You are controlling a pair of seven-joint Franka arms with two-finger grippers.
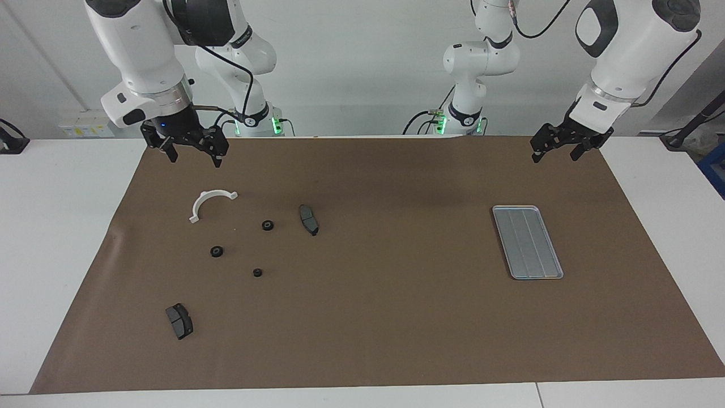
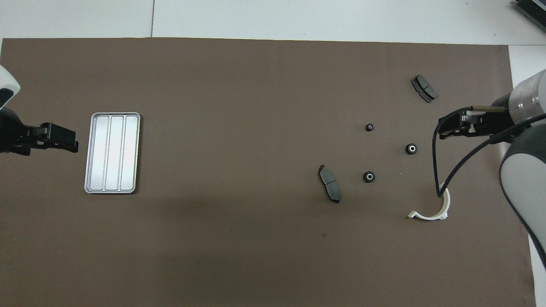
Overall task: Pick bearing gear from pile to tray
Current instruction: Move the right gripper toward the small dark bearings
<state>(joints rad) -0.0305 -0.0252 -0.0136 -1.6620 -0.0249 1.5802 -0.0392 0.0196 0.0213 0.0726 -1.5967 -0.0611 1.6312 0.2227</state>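
The pile lies on the brown mat toward the right arm's end: a white half-ring bracket (image 1: 204, 198) (image 2: 431, 217), two dark grey brake pads (image 1: 309, 219) (image 1: 179, 321) and three small black rings (image 1: 268, 225) (image 1: 216, 251) (image 1: 257, 272). The silver ribbed tray (image 1: 527, 242) (image 2: 112, 152) lies toward the left arm's end and holds nothing. My right gripper (image 1: 193, 157) (image 2: 445, 130) is open and empty, raised over the mat beside the bracket. My left gripper (image 1: 555, 154) (image 2: 70, 143) is open and empty, raised beside the tray, and waits.
The brown mat (image 1: 396, 317) covers most of the white table (image 1: 56, 226). A black cable (image 2: 439, 170) hangs from the right arm over the bracket in the overhead view. The mat's middle holds nothing.
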